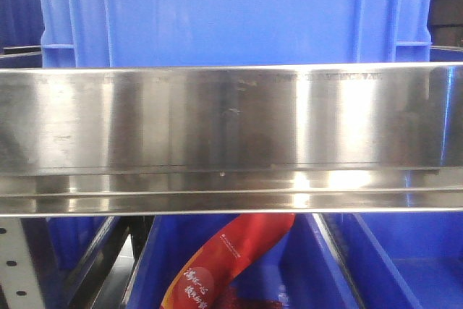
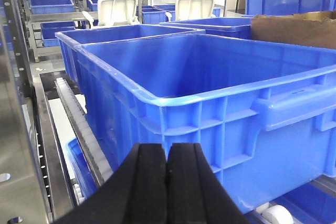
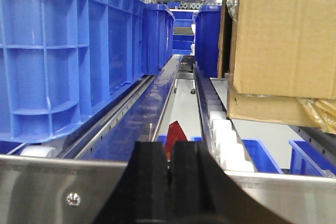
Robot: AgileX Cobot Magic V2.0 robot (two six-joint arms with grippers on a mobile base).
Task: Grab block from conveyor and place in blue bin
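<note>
the left gripper was closed, its two black pads pressed together with nothing between them. the right gripper was closed in the same way and also empty; the red tip seen above it belonged to something lying lower and farther away, not held. just in front of the left gripper stood a large blue bin, open at the top and, as far as the inside wall showed, with nothing visible in it. behind it more blue bins stood on metal racks. the right gripper hung over a steel rail, with a line of blue crates on its left and cardboard boxes on its right.

no block was visible in any view, and the dark belt of the conveyor was not seen either, so i could not tell where the block was. i judged that the grasp was not yet begun. to do this step well, the arm would first need to find the block, open its pads before the approach, come from above and close on two flat sides. the near bin looked a good target.

in the front view a wide steel beam filled the middle; under it a red packet carried white writing, probably chinese characters, too small to read. no other label was legible
</note>
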